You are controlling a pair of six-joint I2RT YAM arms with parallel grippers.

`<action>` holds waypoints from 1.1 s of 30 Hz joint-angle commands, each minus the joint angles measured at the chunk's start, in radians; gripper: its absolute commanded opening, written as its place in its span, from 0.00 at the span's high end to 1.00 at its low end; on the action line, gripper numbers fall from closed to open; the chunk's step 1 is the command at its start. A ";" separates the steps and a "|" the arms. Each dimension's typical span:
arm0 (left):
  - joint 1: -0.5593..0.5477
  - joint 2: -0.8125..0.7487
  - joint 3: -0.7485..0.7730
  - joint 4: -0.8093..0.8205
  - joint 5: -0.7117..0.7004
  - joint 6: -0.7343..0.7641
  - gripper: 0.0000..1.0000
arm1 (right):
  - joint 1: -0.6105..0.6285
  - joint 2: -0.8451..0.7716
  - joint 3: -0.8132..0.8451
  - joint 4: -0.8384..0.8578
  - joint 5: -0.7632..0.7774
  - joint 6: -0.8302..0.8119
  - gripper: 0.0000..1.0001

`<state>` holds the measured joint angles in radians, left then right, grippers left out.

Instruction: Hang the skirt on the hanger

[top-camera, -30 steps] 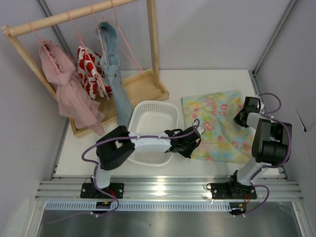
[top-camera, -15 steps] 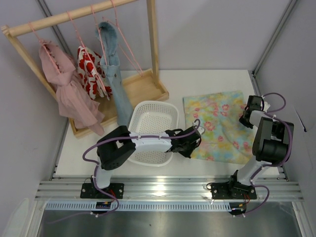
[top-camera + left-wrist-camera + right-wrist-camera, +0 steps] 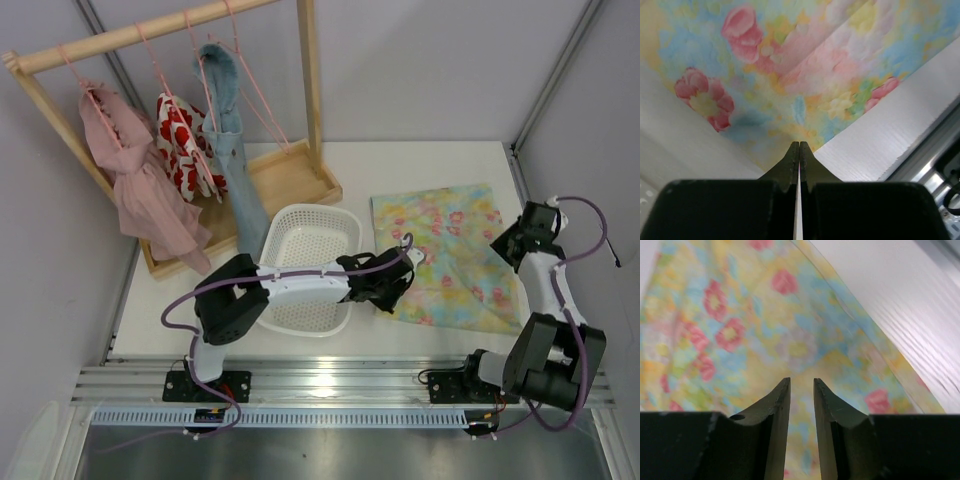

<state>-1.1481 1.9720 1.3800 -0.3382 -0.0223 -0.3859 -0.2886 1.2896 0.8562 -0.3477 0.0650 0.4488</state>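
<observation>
The skirt point(image 3: 445, 255), pale yellow and turquoise with pink flowers, lies flat on the table at the right. My left gripper point(image 3: 396, 287) reaches across the basket to the skirt's near left corner. In the left wrist view its jaws point(image 3: 799, 145) are pressed together right at that corner of the skirt point(image 3: 790, 75). My right gripper point(image 3: 505, 247) is at the skirt's right edge. In the right wrist view it point(image 3: 801, 382) is slightly open and empty above the cloth point(image 3: 740, 325). An empty pink wire hanger point(image 3: 266, 105) hangs on the rack, to the right of the denim garment.
A wooden rack point(image 3: 285, 180) at the back left holds a pink garment point(image 3: 140, 185), a red-and-white one point(image 3: 185, 140) and a blue denim one point(image 3: 235, 160). A white basket point(image 3: 300, 212) stands between the rack and the skirt, partly under my left arm.
My right gripper has let the skirt's right edge go and drawn back to the right. The skirt now lies flatter. My left gripper has shifted slightly right.
</observation>
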 commanded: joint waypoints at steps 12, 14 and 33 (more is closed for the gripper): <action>0.005 -0.130 -0.064 0.131 0.010 -0.001 1.00 | -0.191 -0.038 -0.201 -0.195 0.056 0.059 0.30; 0.007 -0.133 -0.085 0.148 0.010 -0.001 1.00 | -0.216 -0.033 -0.204 -0.198 0.084 0.071 0.30; 0.013 -0.067 -0.160 0.182 0.015 -0.051 1.00 | -0.227 -0.114 -0.299 -0.013 0.174 0.152 0.81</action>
<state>-1.1393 1.8919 1.2301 -0.1963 -0.0189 -0.4099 -0.5106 1.2152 0.5552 -0.4065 0.2028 0.5831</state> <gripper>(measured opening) 0.003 0.261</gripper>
